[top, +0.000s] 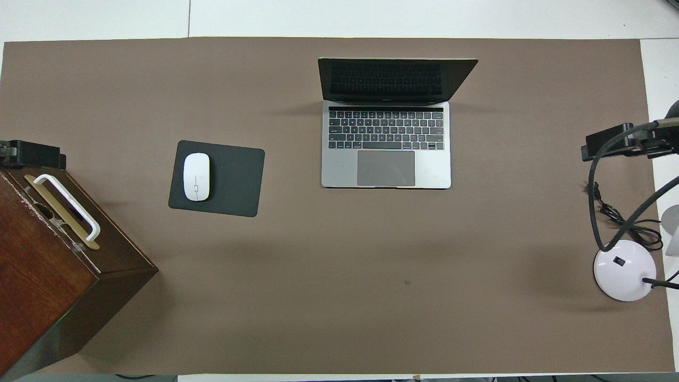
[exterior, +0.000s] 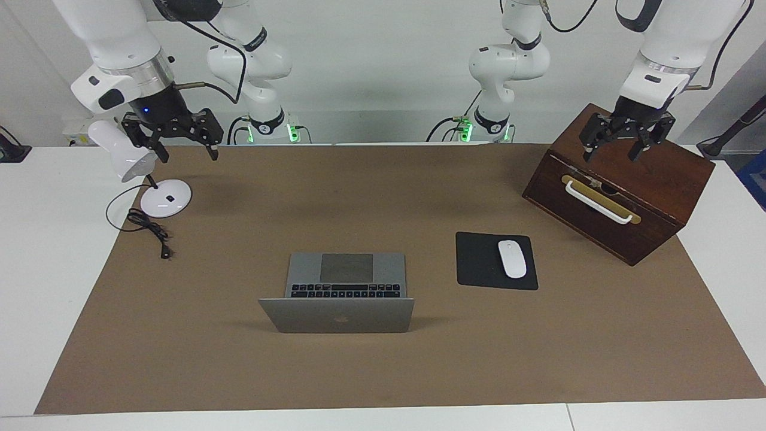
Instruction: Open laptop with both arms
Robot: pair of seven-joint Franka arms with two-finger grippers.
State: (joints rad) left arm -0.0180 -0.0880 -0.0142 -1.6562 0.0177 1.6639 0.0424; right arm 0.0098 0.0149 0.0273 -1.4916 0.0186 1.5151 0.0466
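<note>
Overhead view shows the laptop (top: pixel 386 123) already open in the middle of the brown mat (top: pixel 339 297), its dark screen raised past upright and tilted away from the robots, keys and trackpad bare. Judged from that, the opening looks done and little seems left beyond the arms standing clear; neither arm is touching the laptop.

Beside the laptop, toward the left arm's end of the table, a white mouse (exterior: pixel 512 258) lies on a black mouse pad (exterior: pixel 479 263). Nearer the robots at that end stands a wooden box (exterior: pixel 670 185) with a white handle; it is shut, so what is inside cannot be told. The left gripper (exterior: pixel 622 146) hangs over the top of this box with its fingers spread and nothing between them.

At the right arm's end a white desk lamp (exterior: pixel 163 200) stands with its cable curled on the mat. The right gripper (exterior: pixel 176 149) hangs just beside the lamp's head, fingers likewise spread and empty.
</note>
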